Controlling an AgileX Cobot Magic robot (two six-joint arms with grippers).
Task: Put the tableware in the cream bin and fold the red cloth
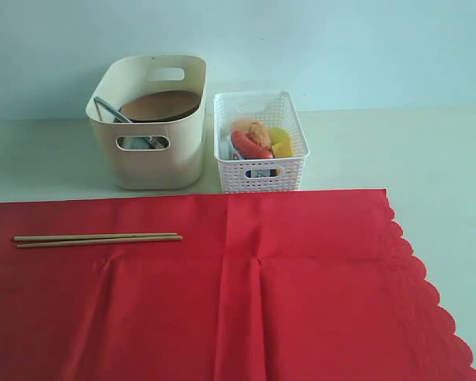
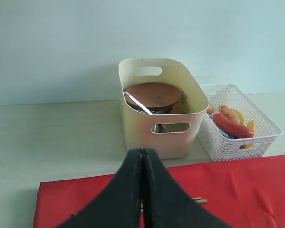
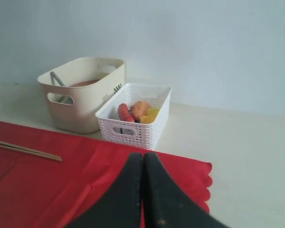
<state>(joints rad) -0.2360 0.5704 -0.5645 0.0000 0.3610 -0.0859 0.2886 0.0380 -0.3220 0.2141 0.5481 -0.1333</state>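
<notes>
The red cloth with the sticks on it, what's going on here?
A robot is tidying up. Nothing is being held right now: both its left hand and right hand are shut and empty above the red cloth. The brown plate sits in the cream bin, but the chopsticks lie on the cloth, which is spread out.

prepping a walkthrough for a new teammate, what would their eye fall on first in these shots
The big red cloth with its scalloped edge, spread flat across the front of the table, dominates. A pair of wooden chopsticks lies alone on its left part. Behind the cloth stand the cream bin, with a round brown plate inside, and to its right a white lattice basket of food.
</notes>
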